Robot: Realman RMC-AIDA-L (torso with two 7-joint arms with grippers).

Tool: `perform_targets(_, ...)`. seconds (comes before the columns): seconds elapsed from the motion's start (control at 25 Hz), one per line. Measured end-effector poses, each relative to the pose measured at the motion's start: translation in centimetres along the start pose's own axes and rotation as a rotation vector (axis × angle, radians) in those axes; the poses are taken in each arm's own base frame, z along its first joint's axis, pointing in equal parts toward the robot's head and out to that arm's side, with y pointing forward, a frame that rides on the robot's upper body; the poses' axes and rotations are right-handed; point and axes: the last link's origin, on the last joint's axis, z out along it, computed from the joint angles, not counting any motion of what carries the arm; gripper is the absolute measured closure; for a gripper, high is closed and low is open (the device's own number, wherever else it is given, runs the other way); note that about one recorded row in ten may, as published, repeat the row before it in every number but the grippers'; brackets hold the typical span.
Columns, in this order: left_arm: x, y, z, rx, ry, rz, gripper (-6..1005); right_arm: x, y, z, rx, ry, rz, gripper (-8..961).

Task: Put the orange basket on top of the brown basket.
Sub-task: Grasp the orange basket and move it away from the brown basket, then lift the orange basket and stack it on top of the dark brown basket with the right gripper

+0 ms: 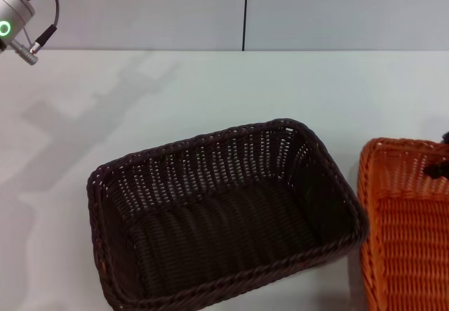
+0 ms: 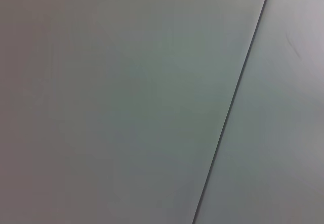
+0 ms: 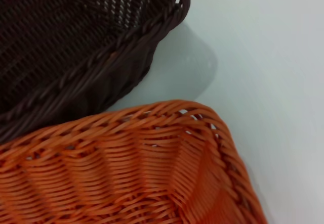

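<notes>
Nearest us, the brown basket (image 1: 224,220) sits on the white tabletop (image 1: 210,93) by its near edge, open side up. We see the orange basket (image 1: 407,227) just beside it toward the near right corner, a narrow strip of tabletop between them. Our left end effector (image 1: 17,23) hangs over the far left corner; the right one is low by the orange basket; we cannot tell either's state.

Even, soft light; faint arm shadows fall on the white table (image 1: 210,93) beyond the brown basket (image 1: 224,220). Right wrist view is slightly blurred up close; no glare.
</notes>
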Motion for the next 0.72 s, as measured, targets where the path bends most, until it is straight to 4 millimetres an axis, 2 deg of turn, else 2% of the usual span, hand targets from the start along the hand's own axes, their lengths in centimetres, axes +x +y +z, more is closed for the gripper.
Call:
perform_targets(0.12, 0.0, 0.0, 0.0, 0.001, 0.0, 0.0, 136, 0.7, 0.2, -0.7, -0.027, 0.008, 0.031, 620)
perform_targets(0.36, -0.1, -0.2, -0.2, 0.01, -0.002, 0.0, 136, 2.9, 0.6, -3.1, -0.086, 0.035, 0.117, 749)
perform_targets(0.72, 0.3, -1.1, -0.9, 0.056, 0.03, -0.017, 136, 7.5, 1.3, -7.0, -0.06, -0.069, 0.297, 785)
